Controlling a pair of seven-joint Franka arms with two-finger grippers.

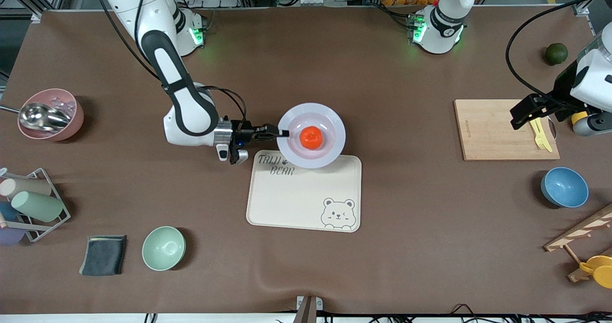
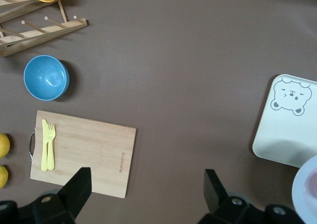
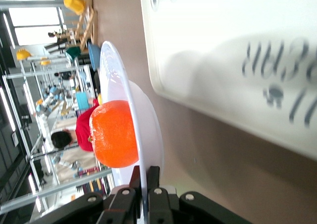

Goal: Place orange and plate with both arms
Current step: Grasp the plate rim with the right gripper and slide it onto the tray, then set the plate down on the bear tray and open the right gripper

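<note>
Pinching the plate [image 1: 311, 135] rim, the right gripper [image 1: 282, 133] holds it, orange [image 1: 311, 137] inside, over the bear tray's [image 1: 304, 191] robot-side edge, while the left gripper [image 1: 528, 114] waits open-fingered over the cutting board [image 1: 497, 132].

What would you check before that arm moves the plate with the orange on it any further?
1. Right end effector shut on the plate rim: ok.
2. Orange sitting inside the plate: ok.
3. Plate lifted off the table: ok, the right wrist view shows a gap under it.
4. Plate centred over the cream tray: not ok, it only overlaps one edge.
5. Left end effector out of the way, open above the cutting board: ok.
6. Grip firm enough: cannot tell.
</note>
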